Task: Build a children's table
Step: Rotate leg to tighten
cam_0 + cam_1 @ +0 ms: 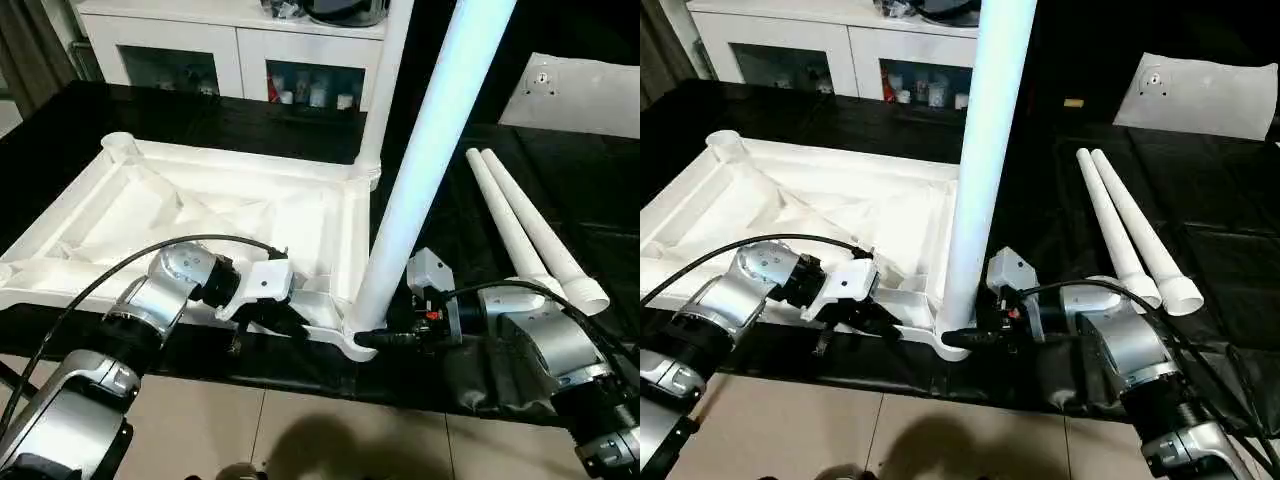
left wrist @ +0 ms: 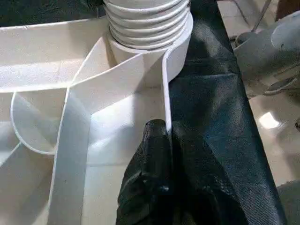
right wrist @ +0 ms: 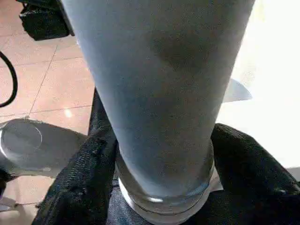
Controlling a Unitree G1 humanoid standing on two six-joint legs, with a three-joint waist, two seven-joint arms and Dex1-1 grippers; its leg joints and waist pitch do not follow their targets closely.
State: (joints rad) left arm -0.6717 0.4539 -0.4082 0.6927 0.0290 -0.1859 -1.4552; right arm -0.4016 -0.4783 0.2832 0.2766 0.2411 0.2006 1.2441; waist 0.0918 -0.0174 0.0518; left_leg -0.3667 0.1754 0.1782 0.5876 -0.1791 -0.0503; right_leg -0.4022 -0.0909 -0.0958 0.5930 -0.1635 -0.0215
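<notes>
Left eye view gives you the tabletop point(image 1: 200, 215) lying underside up on the black-covered bench point(image 1: 560, 180), its ribs and rim facing you. One leg point(image 1: 425, 170) stands upright in the near right corner socket point(image 1: 352, 340), and another leg point(image 1: 385, 80) stands in the far right corner socket. Two more legs point(image 1: 530, 225) lie side by side on the bench, to the right of the tabletop and apart from it.

Your right end effector point(image 1: 975, 335) is at the base of the near upright leg; in the right wrist view its black fingers point(image 3: 79, 183) sit on either side of the tube just above the socket, closed on that leg.

Your left end effector point(image 1: 262, 318) is at the tabletop's near rim, just left of that same corner. In the left wrist view its fingers point(image 2: 150, 183) pinch the thin white rim wall between them, with the leg's ridged foot seated in the socket beyond.

White glass-door cabinets point(image 1: 230, 55) stand behind the bench, and a flat white sheet point(image 1: 580, 90) lies at the far right.
</notes>
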